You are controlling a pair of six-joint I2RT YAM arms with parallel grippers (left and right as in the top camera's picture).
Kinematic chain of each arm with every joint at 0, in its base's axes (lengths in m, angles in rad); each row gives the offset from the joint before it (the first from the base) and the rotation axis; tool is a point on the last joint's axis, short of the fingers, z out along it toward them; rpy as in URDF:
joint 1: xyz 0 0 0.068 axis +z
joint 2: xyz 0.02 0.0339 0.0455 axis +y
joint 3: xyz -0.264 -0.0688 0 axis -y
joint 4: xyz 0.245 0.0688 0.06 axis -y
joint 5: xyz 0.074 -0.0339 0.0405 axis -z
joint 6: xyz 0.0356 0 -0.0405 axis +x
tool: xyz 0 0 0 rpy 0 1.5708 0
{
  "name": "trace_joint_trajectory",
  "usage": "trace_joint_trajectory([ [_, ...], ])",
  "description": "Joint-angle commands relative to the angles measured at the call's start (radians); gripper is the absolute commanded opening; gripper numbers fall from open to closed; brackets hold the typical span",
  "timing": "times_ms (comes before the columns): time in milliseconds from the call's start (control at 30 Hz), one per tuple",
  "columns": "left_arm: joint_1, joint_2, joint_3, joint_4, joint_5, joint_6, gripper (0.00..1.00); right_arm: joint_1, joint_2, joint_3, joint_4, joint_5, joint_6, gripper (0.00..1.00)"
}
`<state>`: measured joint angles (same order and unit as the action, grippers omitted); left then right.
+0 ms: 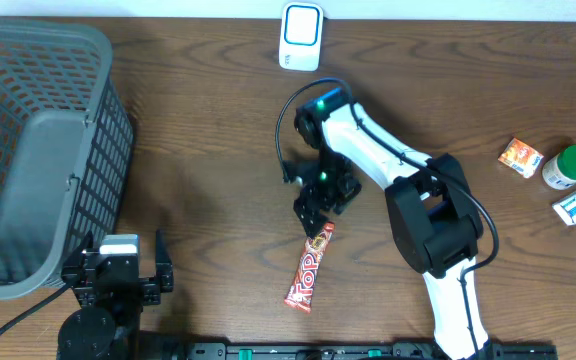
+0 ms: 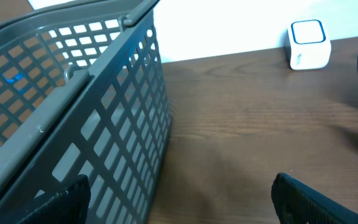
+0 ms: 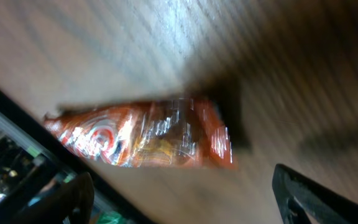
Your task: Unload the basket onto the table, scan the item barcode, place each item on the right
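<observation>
Your right gripper [image 1: 316, 211], jaws apart, hovers over the ungrasped bar [image 1: 308, 268]; the scanner [image 1: 301, 37] sits at twelve o'clock. Nothing scanned yet.

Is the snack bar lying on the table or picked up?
Lying on the table. The snack bar rests flat on the wood; the right gripper hangs open over its upper end.

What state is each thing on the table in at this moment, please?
Grey plastic mesh basket: upright, nothing visible inside.
Red-orange foil-wrapped snack bar: lying flat on the table, sealed, not gripped.
White rounded scanner box: standing at the far edge.
Green-capped white bottle: cap on.
Right tool: open, at the bar's upper end.
Left tool: open, empty, beside the basket.
</observation>
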<state>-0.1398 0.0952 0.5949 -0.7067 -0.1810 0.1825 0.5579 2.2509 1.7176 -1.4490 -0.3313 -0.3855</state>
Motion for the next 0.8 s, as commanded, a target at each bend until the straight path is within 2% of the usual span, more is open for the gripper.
trace_joint_trajectory([
  [0, 0.004, -0.004, -0.001, 0.003, 0.006, -0.009, 0.92, -0.004, -0.007, -0.095, 0.088, -0.071, -0.150, 0.88],
  [167, 0.004, -0.004, -0.001, 0.003, 0.006, -0.009, 0.92, -0.002, -0.007, -0.192, 0.167, -0.126, -0.209, 0.89],
  [367, 0.004, -0.004, -0.001, 0.003, 0.006, -0.009, 0.92, 0.000, -0.007, -0.265, 0.211, -0.168, -0.220, 0.79],
  [400, 0.004, -0.004, -0.001, 0.003, 0.006, -0.008, 0.92, 0.000, -0.007, -0.276, 0.217, -0.168, -0.225, 0.75],
  [500, 0.004, -0.004, -0.001, 0.003, 0.006, -0.009, 0.92, 0.000, -0.007, -0.304, 0.241, -0.160, -0.227, 0.51],
  [567, 0.004, -0.004, -0.001, 0.003, 0.006, -0.009, 0.92, 0.000, -0.007, -0.321, 0.258, -0.152, -0.225, 0.47],
  [633, 0.004, -0.004, -0.001, 0.003, 0.006, -0.009, 0.92, 0.000, -0.007, -0.334, 0.272, -0.143, -0.225, 0.35],
  [700, 0.004, -0.004, -0.001, 0.003, 0.006, -0.009, 0.92, 0.000, -0.007, -0.340, 0.301, -0.141, -0.202, 0.01],
  [767, 0.004, -0.004, -0.001, 0.003, 0.006, -0.009, 0.92, 0.000, -0.007, -0.340, 0.314, -0.141, -0.167, 0.01],
])
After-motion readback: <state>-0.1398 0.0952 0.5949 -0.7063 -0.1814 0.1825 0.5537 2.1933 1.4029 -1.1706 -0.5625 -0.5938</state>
